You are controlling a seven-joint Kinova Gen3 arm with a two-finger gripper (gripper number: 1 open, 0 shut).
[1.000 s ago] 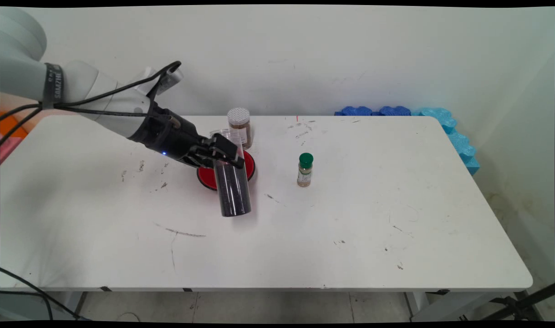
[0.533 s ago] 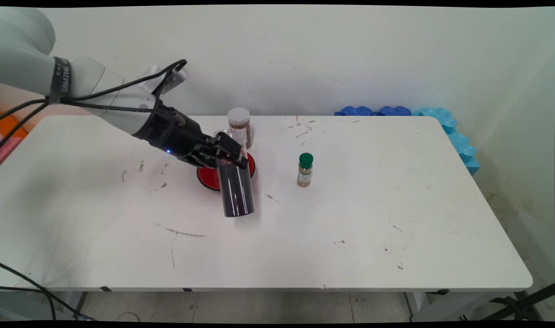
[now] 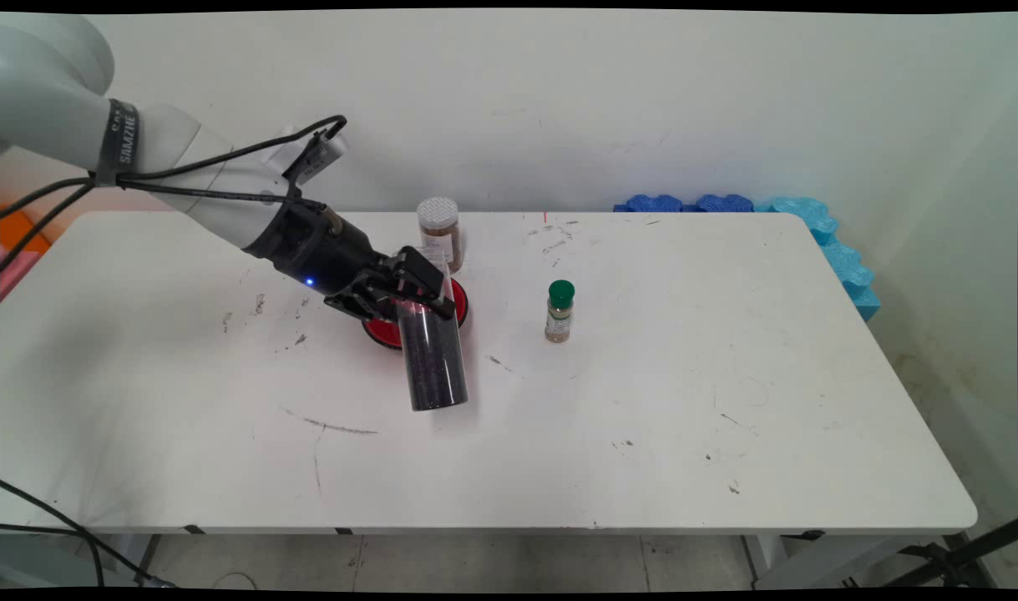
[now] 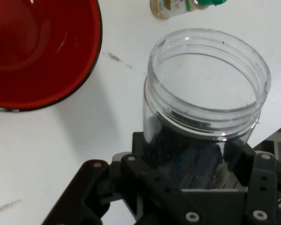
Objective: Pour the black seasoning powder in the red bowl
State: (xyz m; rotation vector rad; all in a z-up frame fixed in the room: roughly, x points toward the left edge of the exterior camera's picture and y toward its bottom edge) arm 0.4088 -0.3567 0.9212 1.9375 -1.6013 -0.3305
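The arm reaches in from the left, angled down. Its pincer (image 3: 417, 288) is clamped on an open clear jar (image 3: 430, 355) of dark granules, tilted, beside the red bowl (image 3: 457, 302) on the bench (image 3: 642, 401).

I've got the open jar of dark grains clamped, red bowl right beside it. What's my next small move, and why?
Probably shift the gripper toward the red bowl before tilting further. The open jar is held near its mouth, and in the hand view its rim sits over bare table beside the bowl, so the grains would likely miss.
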